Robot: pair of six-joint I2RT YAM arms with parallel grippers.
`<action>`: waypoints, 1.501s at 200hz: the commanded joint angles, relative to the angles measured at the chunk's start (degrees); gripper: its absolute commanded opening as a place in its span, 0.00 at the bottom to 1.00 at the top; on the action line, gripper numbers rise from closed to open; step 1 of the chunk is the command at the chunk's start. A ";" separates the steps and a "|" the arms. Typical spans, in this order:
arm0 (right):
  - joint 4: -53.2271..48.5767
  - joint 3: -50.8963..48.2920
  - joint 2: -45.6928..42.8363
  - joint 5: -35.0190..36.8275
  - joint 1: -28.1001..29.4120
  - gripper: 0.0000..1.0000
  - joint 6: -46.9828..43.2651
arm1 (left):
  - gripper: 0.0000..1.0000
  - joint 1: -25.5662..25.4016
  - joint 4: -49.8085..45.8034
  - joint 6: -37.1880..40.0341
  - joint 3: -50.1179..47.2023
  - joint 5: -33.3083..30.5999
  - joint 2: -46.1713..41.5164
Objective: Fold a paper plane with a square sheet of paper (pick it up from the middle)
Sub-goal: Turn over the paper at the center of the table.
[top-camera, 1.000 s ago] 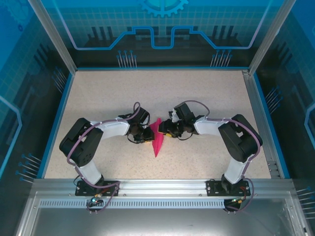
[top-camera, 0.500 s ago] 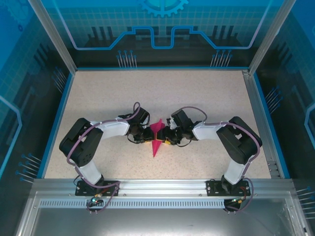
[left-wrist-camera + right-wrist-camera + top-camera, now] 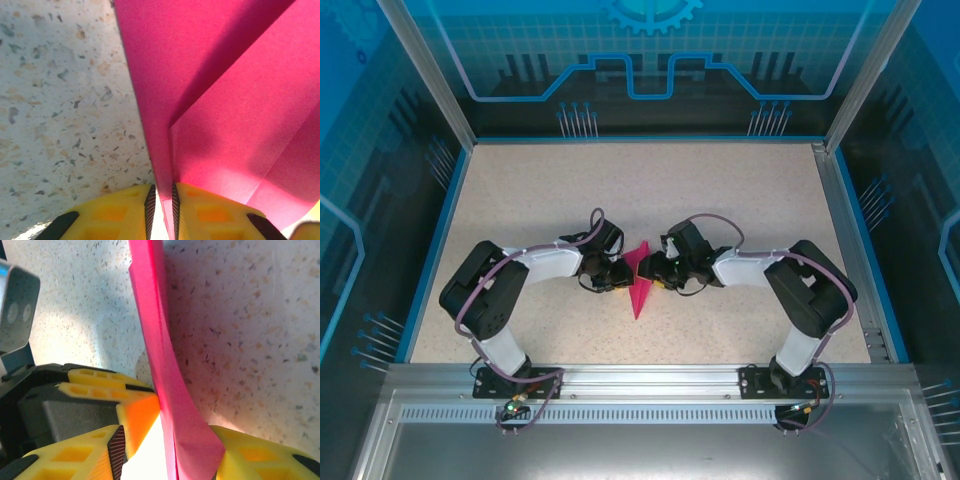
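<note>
While the slim, pointed magenta-pink paper plane (image 3: 639, 285) sits on edge near the middle of the speckled surface (image 3: 740, 200) | left fingers (image 3: 117, 212) pinch its central crease | right fingers (image 3: 260, 455) spread astride it | progress: dart shape formed, wings probably still to fold

The paper plane (image 3: 225, 100) is thin pink paper, matt and smooth, with sharp creases. The counter (image 3: 60, 100) looks hard and speckled, like stone. The left end effector (image 3: 162, 200) has yellow plastic fingers (image 3: 115, 212) with black ribbed pads (image 3: 149, 202).
</note>
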 commanded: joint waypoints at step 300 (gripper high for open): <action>-2.88 3.00 3.39 3.28 4.12 0.11 -17.80 | 0.23 -1.85 4.64 -5.93 -5.46 -1.27 -5.94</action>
